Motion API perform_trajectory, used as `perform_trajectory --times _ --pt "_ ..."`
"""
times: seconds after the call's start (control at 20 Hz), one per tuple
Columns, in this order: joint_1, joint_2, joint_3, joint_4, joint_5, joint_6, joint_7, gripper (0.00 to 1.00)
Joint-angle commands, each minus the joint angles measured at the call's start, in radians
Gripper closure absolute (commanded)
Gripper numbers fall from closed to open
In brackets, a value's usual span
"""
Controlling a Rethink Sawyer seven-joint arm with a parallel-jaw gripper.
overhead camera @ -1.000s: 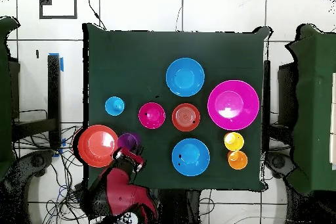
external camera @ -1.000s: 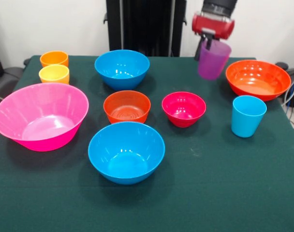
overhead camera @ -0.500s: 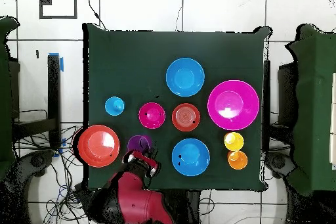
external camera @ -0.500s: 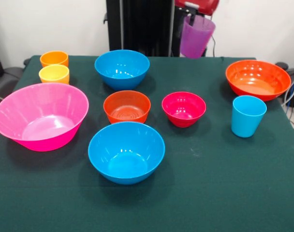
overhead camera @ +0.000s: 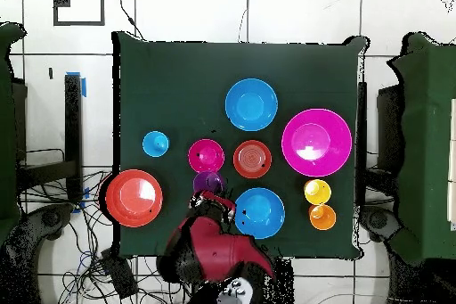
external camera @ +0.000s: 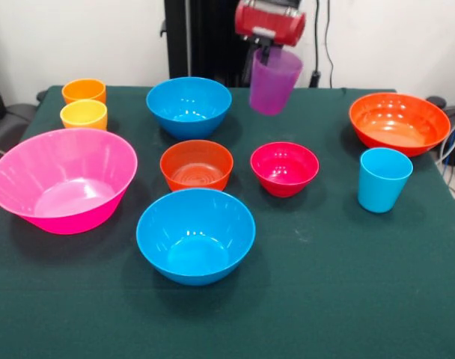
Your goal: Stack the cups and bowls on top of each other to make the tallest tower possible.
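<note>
Purple cup [external camera: 273,81] is up in the air in the front view, hanging from the gripper [external camera: 266,54], which is clamped on its rim. It's above the green table [external camera: 347,284], between the far blue bowl [external camera: 188,105] and the wide orange-red bowl [external camera: 399,122], behind the magenta-red bowl [external camera: 284,167]. From overhead, the purple cup [overhead camera: 207,183] sits just below the magenta-red bowl [overhead camera: 206,156], next to the blue bowl [overhead camera: 259,212], with the red arm [overhead camera: 214,251] reaching in from the bottom.
</note>
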Motion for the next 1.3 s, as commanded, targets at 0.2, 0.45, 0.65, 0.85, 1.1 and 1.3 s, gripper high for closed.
perform_trajectory --times 0.2,0.45,0.65,0.85,1.1,1.3 --pt "-0.221 0.149 0.352 -0.107 -0.276 0.061 -0.039 1.00" --pt "-0.328 0.159 0.478 -0.119 -0.377 0.109 -0.054 1.00" --pt "-0.370 0.134 0.512 -0.121 -0.408 0.164 -0.065 1.00" --pt "-0.403 0.053 0.541 -0.087 -0.416 0.235 -0.076 1.00" --pt "-0.441 -0.046 0.580 -0.046 -0.415 0.299 -0.091 1.00" --pt "-0.487 -0.111 0.638 -0.016 -0.398 0.371 -0.120 1.00"
